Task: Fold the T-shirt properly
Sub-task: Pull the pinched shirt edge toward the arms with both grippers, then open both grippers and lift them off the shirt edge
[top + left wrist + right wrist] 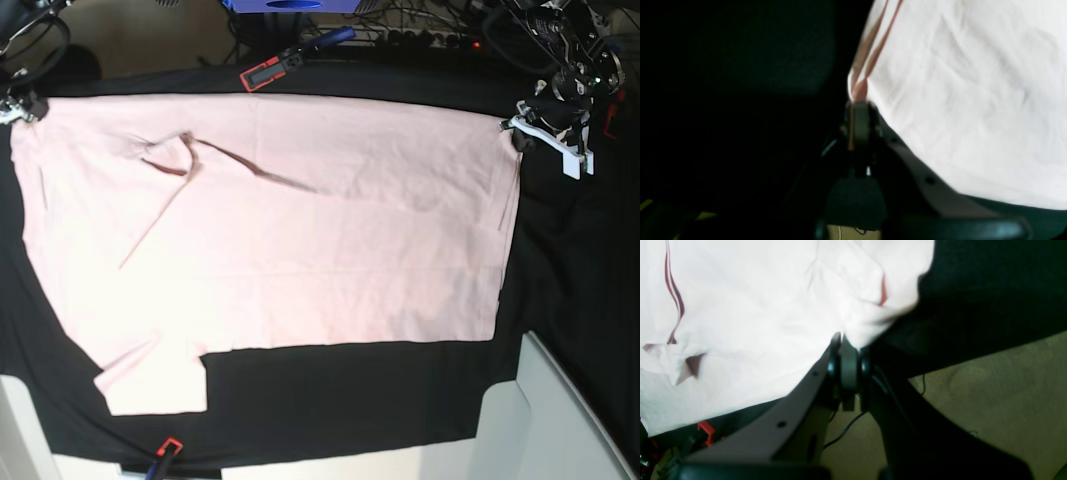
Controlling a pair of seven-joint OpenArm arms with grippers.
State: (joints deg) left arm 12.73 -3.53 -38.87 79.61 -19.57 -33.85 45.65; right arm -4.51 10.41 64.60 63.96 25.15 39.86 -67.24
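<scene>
Both my end effectors are clenched on the T-shirt (pixel 290 240): left end effector (pixel 520 138), right end effector (pixel 18 110). Mid-fold, I reckon. Next, let go of that edge.

- The T-shirt (pixel 750 323) fills the upper left and centre of the frame, pale pink, almost white in the glare, creased, with thin dark red lines at far left.
- The right gripper (pixel 847 340) sits at centre, its fingers (pixel 849 363) pressed together on the cloth's edge.
- The black surface (pixel 990 296) covers the upper right.
- Tan carpeted floor (pixel 990 400) lies at lower right, crossed by thin black cables (pixel 843 431).
</scene>
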